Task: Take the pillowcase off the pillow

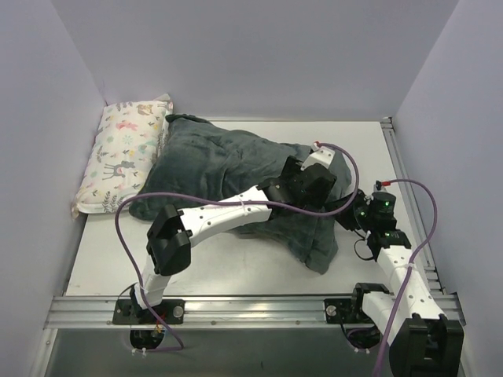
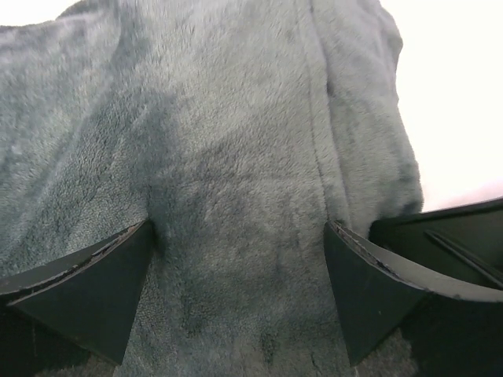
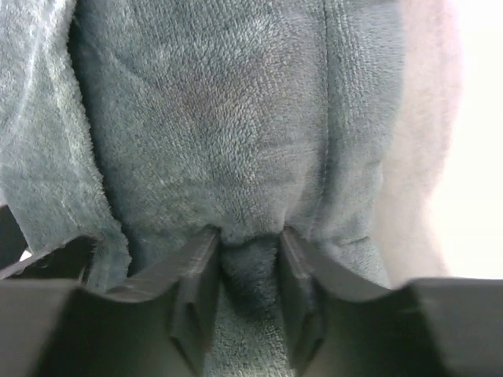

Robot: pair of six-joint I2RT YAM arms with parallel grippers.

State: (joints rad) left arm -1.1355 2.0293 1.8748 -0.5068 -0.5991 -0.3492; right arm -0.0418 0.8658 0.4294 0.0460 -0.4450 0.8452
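With the right fingers [image 3: 196,283] clamped on a pillowcase [image 1: 228,165] fold at lower centre, the left fingers [image 2: 94,283], spread apart, should pin the pillow while the right pulls steadily.

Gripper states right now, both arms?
Left gripper: open, fingers spread over the pillowcase.
Right gripper: shut on a pinched fold of the pillowcase.

Soft, prob. overhead light; wrist bkgd blown-out.
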